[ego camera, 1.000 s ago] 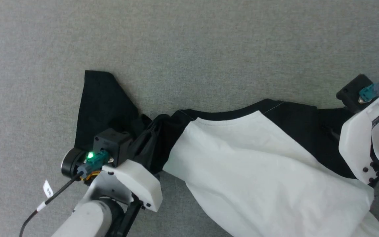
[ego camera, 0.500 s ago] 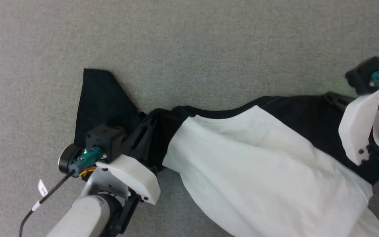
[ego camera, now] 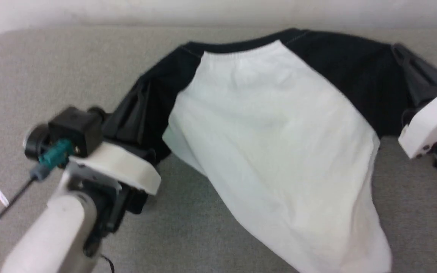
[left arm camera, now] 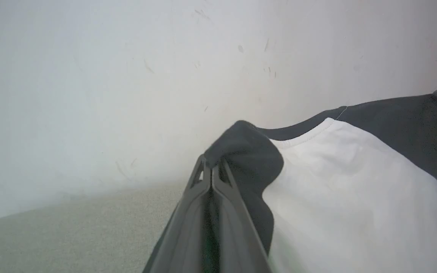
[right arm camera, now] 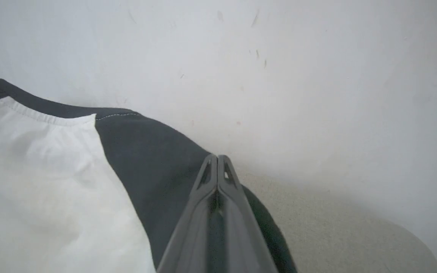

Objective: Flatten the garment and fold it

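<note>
Garment [ego camera: 271,151] lifted over grey table [ego camera: 203,227], slung between my claws, white panel sagging toward me. Left claw [left arm camera: 211,167] clamped tight on bunched black sleeve. Right claw [right arm camera: 217,161] pinched closed on other sleeve. My judgement: spread arms evenly, gentle tension, no twist, then lay flat.

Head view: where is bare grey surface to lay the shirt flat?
Bare surface lies at the left, between the rounded corner and the shirt's black sleeve, and at the bottom middle, between the left arm and the white body. The upper right is crowded: sleeve and right arm meet there.
</note>
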